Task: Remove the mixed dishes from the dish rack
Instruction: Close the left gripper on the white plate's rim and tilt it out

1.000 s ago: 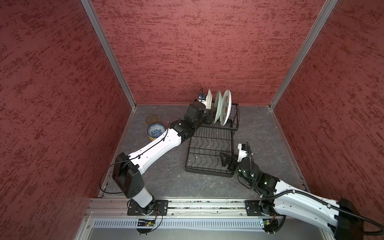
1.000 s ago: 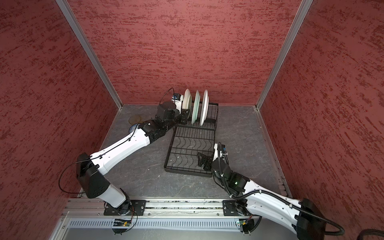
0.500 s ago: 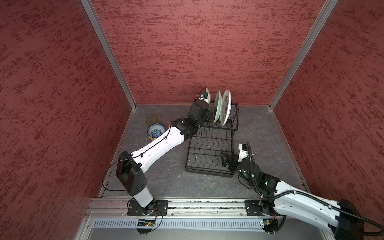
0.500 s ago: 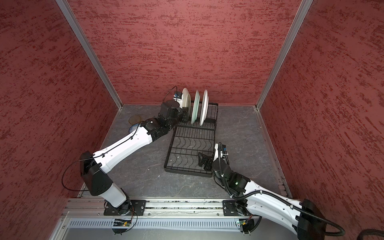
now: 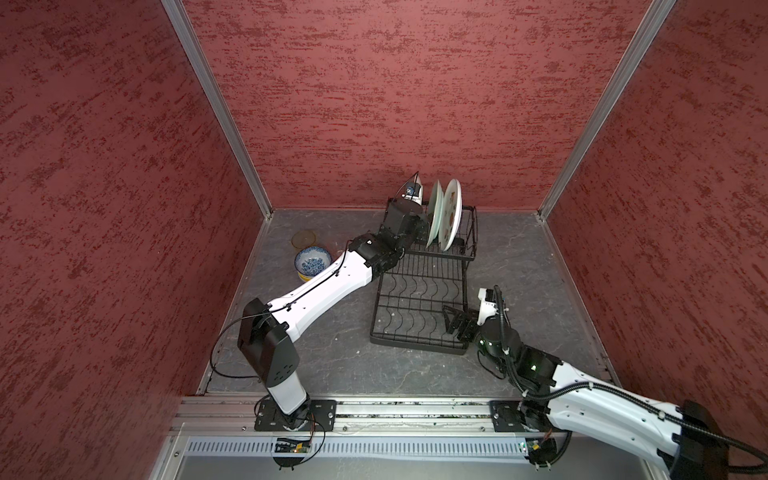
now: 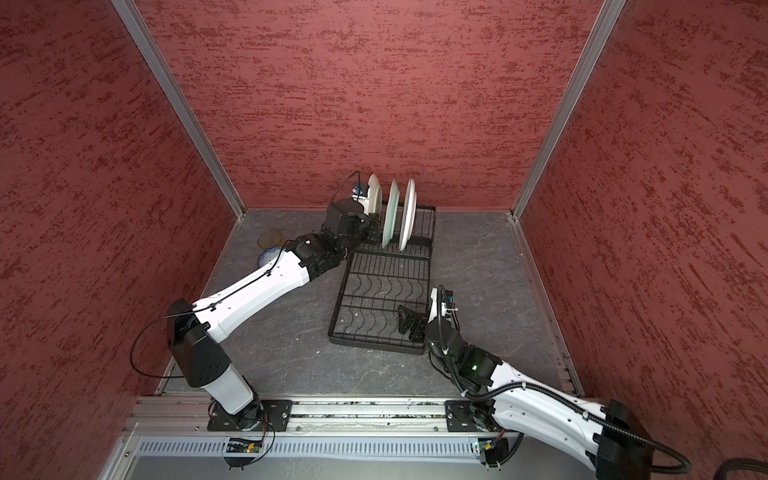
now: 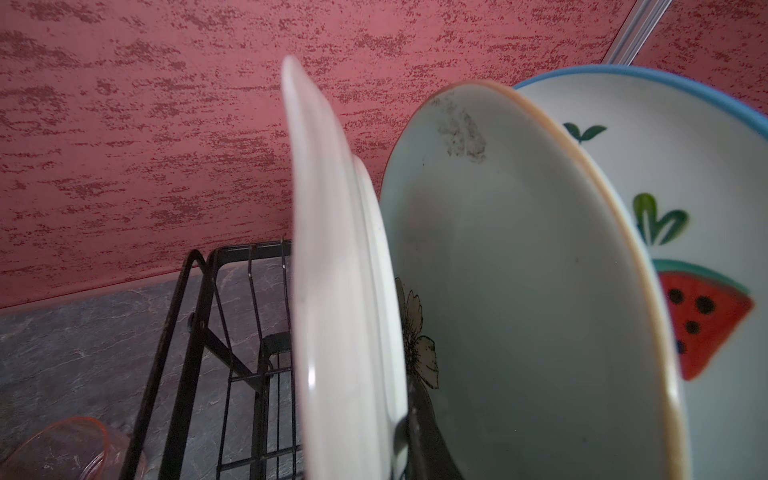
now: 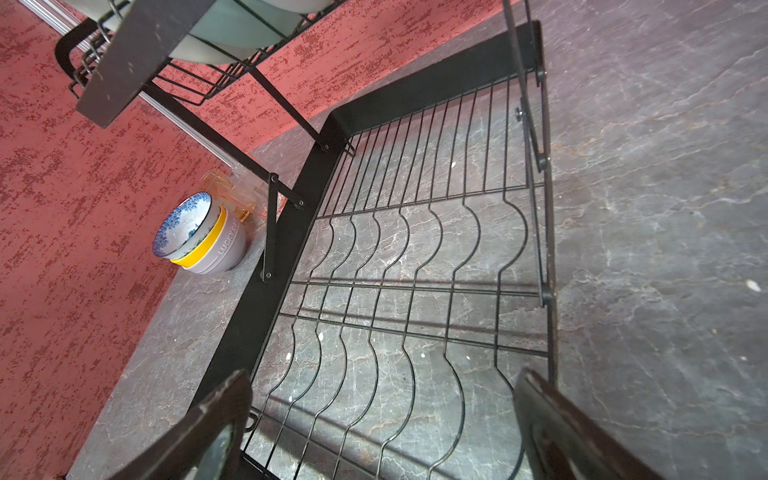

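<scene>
- Two wide-spread jaws of the right gripper (image 5: 455, 322) hung over the near right corner of the dish rack (image 5: 415, 347), holding nothing.
- Left of the rack, we saw the blue-white bowl (image 5: 312, 262) nested in the yellow bowl (image 8: 208, 245) on the table (image 5: 332, 353), with the amber glass (image 5: 304, 239) just behind.
- Farther back, the left gripper (image 6: 369, 232) straddled the white plate (image 7: 332, 291) in the raised tier (clamped or not, we could not tell).
- Beside it, the green plate (image 7: 519, 291) and the watermelon plate (image 7: 706, 249) stood upright.

Lab enclosure, red walls (image 5: 395, 83), aluminium frame (image 5: 217, 108)
</scene>
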{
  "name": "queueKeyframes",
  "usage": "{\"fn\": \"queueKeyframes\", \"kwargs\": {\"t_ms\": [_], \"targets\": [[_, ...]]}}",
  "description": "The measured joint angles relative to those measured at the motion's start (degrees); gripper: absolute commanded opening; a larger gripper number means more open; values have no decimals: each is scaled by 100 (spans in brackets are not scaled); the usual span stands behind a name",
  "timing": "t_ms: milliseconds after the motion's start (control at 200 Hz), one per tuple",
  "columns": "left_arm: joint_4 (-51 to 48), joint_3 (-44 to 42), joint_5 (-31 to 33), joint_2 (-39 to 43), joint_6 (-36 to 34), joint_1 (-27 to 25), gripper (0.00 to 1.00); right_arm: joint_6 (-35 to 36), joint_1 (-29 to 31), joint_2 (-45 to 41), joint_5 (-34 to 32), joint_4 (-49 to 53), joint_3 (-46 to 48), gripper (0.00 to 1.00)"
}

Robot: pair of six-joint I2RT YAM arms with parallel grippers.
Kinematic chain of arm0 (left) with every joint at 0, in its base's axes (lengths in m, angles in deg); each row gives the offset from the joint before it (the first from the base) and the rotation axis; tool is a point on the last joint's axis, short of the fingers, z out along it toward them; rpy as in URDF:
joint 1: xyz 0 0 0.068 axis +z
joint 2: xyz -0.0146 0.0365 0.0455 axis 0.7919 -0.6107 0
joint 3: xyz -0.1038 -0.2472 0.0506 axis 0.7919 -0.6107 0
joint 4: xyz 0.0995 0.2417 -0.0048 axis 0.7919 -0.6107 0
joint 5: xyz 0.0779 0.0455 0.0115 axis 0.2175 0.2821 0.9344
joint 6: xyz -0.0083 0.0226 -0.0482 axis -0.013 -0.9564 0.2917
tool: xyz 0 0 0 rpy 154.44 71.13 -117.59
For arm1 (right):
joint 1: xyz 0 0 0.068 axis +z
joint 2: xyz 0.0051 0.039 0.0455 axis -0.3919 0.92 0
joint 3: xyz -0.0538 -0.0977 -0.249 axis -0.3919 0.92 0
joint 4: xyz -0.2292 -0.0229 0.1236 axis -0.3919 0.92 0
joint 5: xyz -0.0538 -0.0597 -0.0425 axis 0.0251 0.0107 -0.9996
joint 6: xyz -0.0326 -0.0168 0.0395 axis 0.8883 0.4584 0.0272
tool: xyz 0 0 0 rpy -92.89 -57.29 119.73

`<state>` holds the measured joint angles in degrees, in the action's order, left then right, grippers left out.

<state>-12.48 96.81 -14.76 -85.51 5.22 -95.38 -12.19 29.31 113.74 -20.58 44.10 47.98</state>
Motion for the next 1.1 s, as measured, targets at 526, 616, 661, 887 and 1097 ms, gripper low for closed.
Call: {"fn": "queueKeyframes", "kwargs": {"t_ms": [526, 616, 661, 887, 1097], "targets": [[-83, 140, -55, -105, -2, 262, 18, -4, -11, -278, -59, 111, 68, 99], [-98, 140, 2, -105, -4, 343, 18, -4, -13, -286, -59, 120, 83, 99], [-105, 140, 42, -105, -4, 374, 18, -4, -13, -286, -59, 133, 83, 99], [-116, 144, 46, -107, -28, 501, 16, -4, -26, -313, -57, 201, 83, 99], [-103, 162, -256, -105, -131, 577, 0, -2, -44, -348, -57, 232, 83, 99]]}}
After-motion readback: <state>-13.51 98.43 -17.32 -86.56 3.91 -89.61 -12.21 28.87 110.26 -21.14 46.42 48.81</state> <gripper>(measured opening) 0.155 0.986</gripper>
